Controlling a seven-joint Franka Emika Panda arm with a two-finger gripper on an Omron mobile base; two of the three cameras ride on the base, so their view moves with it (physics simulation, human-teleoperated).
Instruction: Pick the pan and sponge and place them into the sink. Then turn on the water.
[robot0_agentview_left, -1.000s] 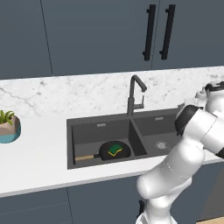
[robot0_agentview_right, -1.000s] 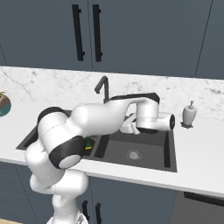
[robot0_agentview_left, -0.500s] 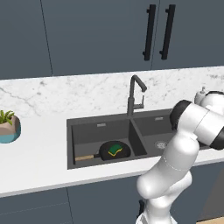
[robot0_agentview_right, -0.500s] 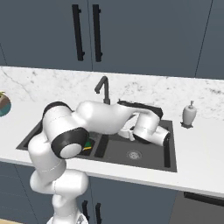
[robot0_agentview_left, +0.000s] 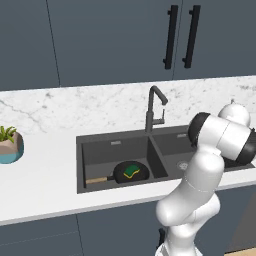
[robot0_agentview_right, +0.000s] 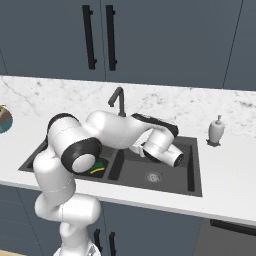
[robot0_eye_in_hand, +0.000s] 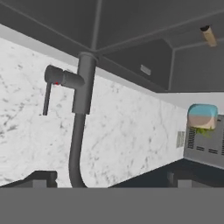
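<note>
The gripper (robot0_eye_in_hand: 109, 179) stands with its jaws spread wide and nothing between them. The faucet (robot0_eye_in_hand: 78, 113) runs straight out ahead of the fingertips (robot0_eye_in_hand: 41, 178) (upside down in the hand view). Beyond it, well off from the jaws, the pan (robot0_agentview_left: 131, 172) lies in the left basin of the sink (robot0_agentview_left: 95, 145) with the sponge (robot0_agentview_left: 132, 171) resting in it.
</note>
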